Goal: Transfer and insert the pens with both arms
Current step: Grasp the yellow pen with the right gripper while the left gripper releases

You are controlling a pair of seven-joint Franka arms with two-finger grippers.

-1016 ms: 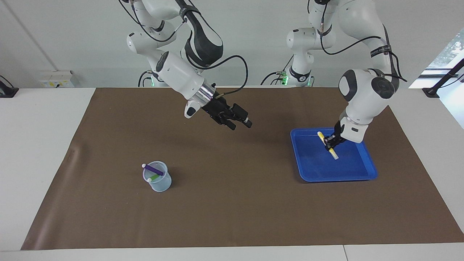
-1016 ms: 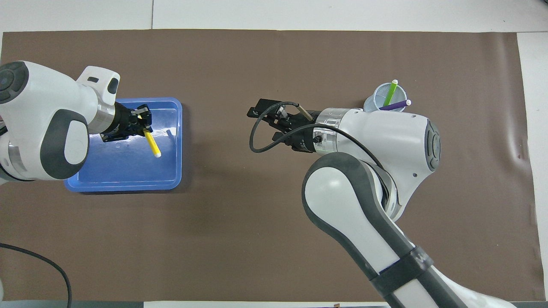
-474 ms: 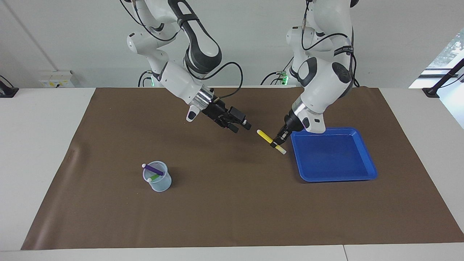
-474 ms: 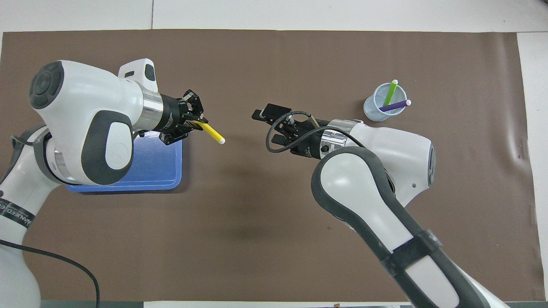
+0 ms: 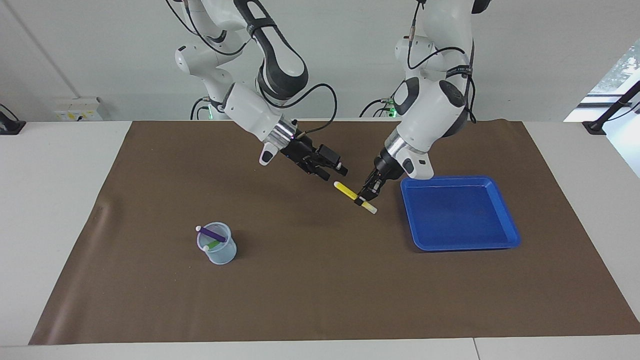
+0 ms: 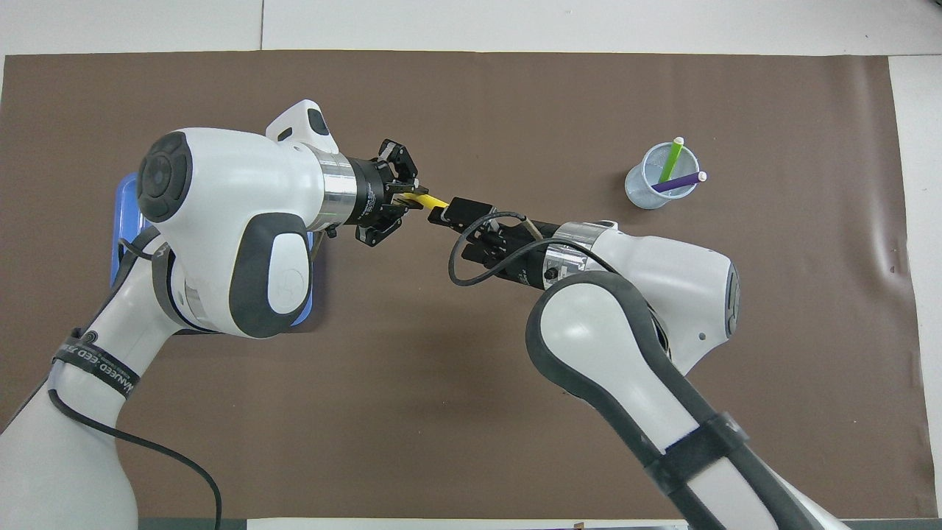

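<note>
The left gripper [image 5: 364,196] hangs over the middle of the brown mat [image 5: 320,300] on the bench, just beside the blue tray [image 5: 460,240] on the side toward the right arm's end. Its jaws are clamped on the yellow pen [image 5: 347,190] close to the pen's pale cap end, and the pen lies slanted in the air, its yellow end pointing out from the jaws toward the right gripper [image 5: 332,172].

The right gripper is also raised over the middle of the mat, tilted down toward the pen. Its jaws stand apart with nothing between them, and the yellow end of the pen lies just beside their tips. In the overhead view that end [image 6: 427,199] runs right up to the right gripper [image 6: 456,221], but whether the two touch cannot be told.

The purple pen [image 5: 214,233] and the green pen [image 5: 213,245] stand slanted in a clear cup [image 5: 220,252], well apart from both pairs of jaws, toward the right arm's end of the bench and farther from the robots than the right gripper's jaws. Their pale caps poke above the cup's rim.
</note>
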